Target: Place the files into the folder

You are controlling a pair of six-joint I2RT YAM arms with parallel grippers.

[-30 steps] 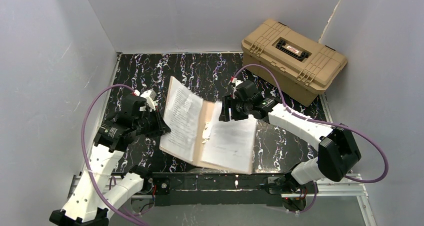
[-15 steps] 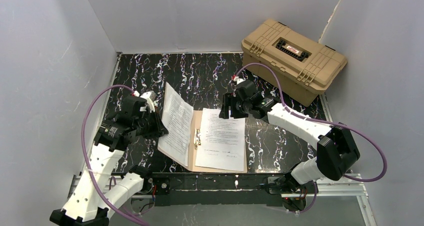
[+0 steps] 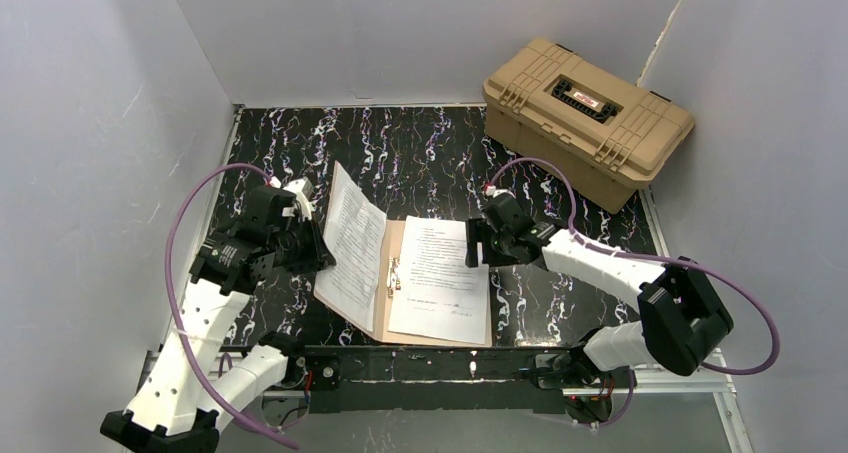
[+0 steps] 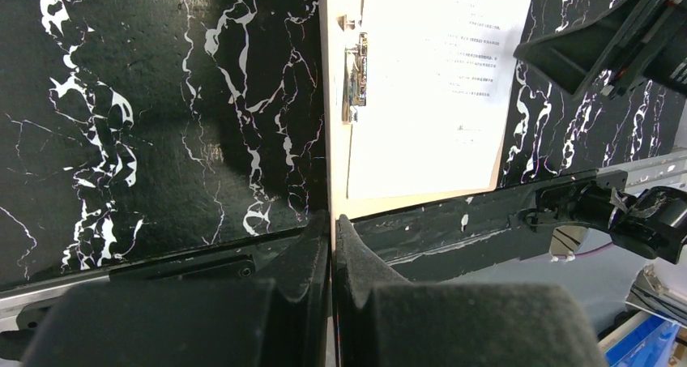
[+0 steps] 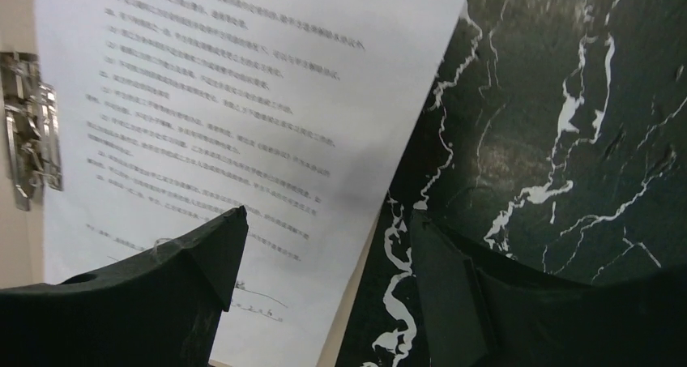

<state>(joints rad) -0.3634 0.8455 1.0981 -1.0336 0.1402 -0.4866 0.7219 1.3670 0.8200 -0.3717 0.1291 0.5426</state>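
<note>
Worktop: black slab with white veining.

A flat tan kraft cardboard folder lies open near the front edge. Its right half is flat on the worktop. Its left cover is tilted steeply up off the surface. A small silver metal clip sits at the inner spine, on the flat half.

Files: one white sheet printed with small black text lies flat on the folder's right half, slightly skewed. Its left edge is right at the clip, though I cannot tell whether the clip overlaps the paper. A second printed white sheet rests against the inner face of the raised cover.

Left fingers: pressed together, pinching the outer edge of the raised cover. In the wrist view the thin tan edge runs straight in between them.

Right fingers: spread wide, holding nothing, at the flat sheet's right edge. One finger is over the paper, the other over bare worktop.

A bulky tan plastic case with a black handle stands at the far right corner, well apart from the folder.
</note>
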